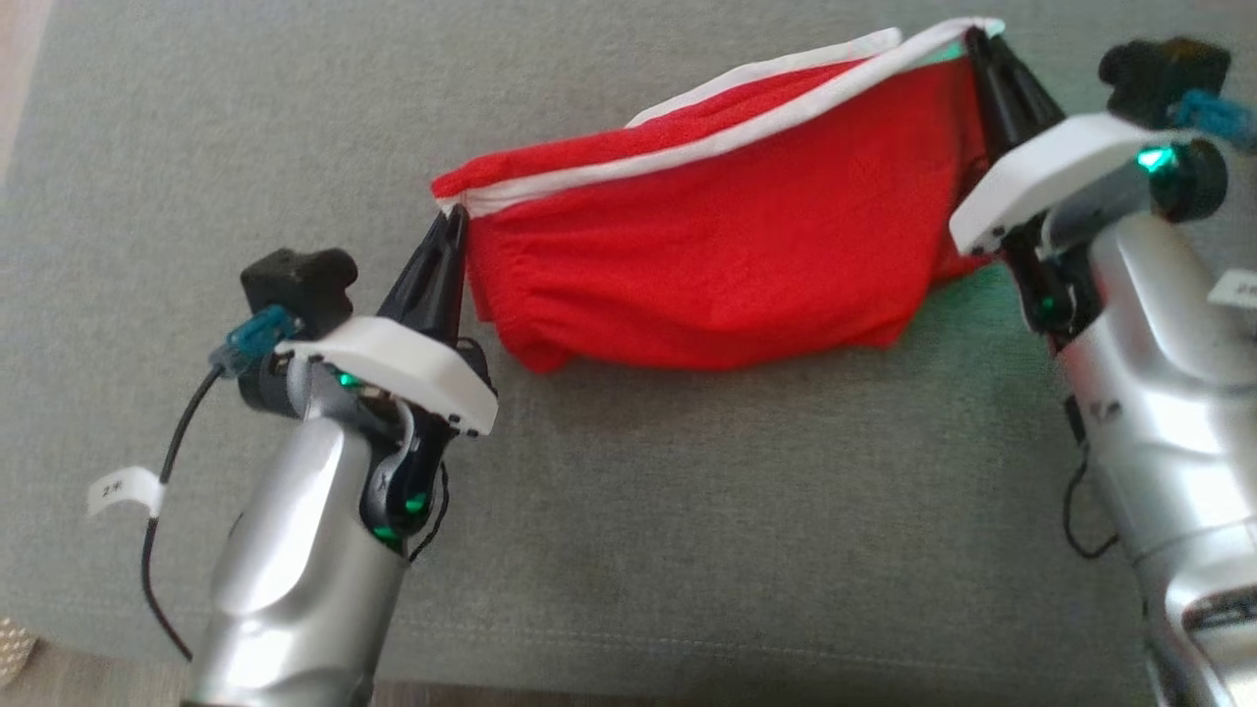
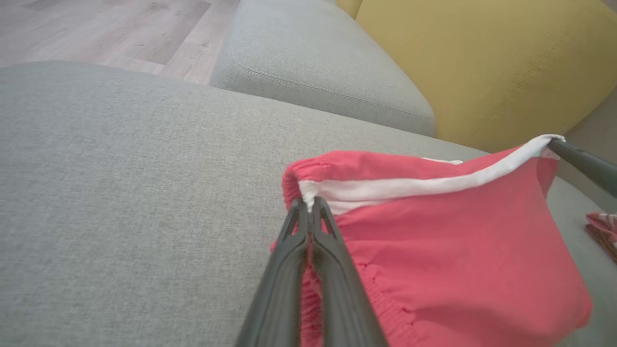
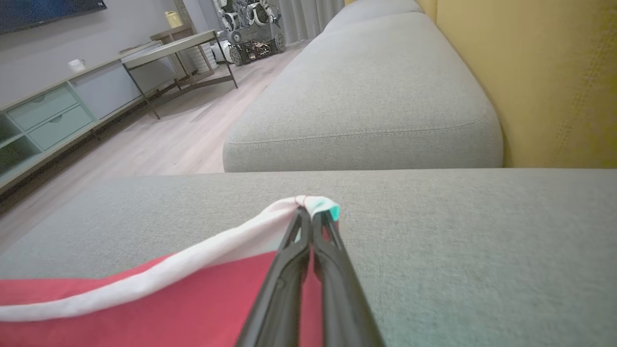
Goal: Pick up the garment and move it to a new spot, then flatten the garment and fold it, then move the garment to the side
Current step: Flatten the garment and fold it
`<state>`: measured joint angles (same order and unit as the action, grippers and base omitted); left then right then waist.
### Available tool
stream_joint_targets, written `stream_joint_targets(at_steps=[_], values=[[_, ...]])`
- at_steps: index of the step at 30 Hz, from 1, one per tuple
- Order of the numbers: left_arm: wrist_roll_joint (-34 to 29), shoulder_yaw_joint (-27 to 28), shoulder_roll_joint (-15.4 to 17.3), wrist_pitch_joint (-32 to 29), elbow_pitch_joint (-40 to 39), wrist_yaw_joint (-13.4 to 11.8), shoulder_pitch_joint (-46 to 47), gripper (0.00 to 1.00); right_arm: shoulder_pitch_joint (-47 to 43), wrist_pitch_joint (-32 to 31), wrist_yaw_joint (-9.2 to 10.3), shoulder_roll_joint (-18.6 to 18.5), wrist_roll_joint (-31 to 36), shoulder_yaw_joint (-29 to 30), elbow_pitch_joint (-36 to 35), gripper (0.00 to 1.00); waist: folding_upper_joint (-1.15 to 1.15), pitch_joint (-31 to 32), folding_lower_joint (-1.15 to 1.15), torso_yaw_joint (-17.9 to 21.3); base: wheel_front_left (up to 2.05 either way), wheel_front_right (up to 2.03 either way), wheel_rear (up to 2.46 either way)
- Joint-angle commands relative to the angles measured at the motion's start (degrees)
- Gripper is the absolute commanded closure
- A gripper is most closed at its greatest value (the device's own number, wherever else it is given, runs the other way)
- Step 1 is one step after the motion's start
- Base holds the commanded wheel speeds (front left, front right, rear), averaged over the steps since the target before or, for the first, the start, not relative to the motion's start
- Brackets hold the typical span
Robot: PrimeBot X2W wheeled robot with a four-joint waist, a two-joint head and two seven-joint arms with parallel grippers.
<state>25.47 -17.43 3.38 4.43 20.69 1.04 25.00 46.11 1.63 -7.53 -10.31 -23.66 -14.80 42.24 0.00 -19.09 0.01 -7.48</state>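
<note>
Red garment [image 1: 717,265] spread between left claw [image 1: 457,218], right claw [image 1: 972,39], clamped on waistband [image 1: 687,152] corners; left arm [image 1: 295,550], right arm [image 1: 1159,393] slanting inward

No text can be read with certainty. A small white tag [image 1: 123,488] is wrapped around the black cable [image 1: 145,570], well below and to the left of the left pincer [image 1: 452,224]. It carries a few short dark characters, too blurred to make out. A second white label [image 1: 1235,290] sits beside the silver forearm [image 1: 1169,462], below and to the right of the right pincer [image 1: 977,44]. It is cut off by the picture's edge and its print is just as illegible. A small dark marking [image 1: 1110,410] lower on that forearm, further below the right pincer, is too small to read.
</note>
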Motion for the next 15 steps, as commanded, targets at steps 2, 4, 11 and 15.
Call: stream_joint_targets(at_steps=[2, 4, 11, 15], values=[[0.6, 1.7, 0.6, 1.5, 0.2, 0.2, 3.5, 1.00, 3.8, 2.0, 0.04, -0.3, -1.1, -1.9, 2.1, 1.00, 0.00, -1.8, -0.01, -1.7, 0.00, 0.00, 0.00], [1.0, 1.5, 0.4, 2.4, 2.0, 0.5, 4.6, 1.00, 5.6, 2.7, 0.04, -0.1, -1.9, -3.3, 5.2, 1.00, 0.00, -2.3, -0.01, -2.1, 0.00, 0.00, 0.00], [2.1, 0.2, 0.0, 4.6, 7.9, 1.5, 7.4, 0.00, 9.1, 6.3, 0.04, 0.4, -4.9, -8.9, 12.0, 0.00, 0.00, -3.5, -0.01, -2.5, 0.00, 0.00, 0.00], [2.5, -0.2, -0.1, 6.3, 10.1, 1.6, 8.0, 0.00, 9.3, 9.9, 0.04, 0.3, -6.1, -11.8, 13.4, 0.00, 0.00, -3.4, -0.01, -2.1, 0.00, 0.00, 0.00]])
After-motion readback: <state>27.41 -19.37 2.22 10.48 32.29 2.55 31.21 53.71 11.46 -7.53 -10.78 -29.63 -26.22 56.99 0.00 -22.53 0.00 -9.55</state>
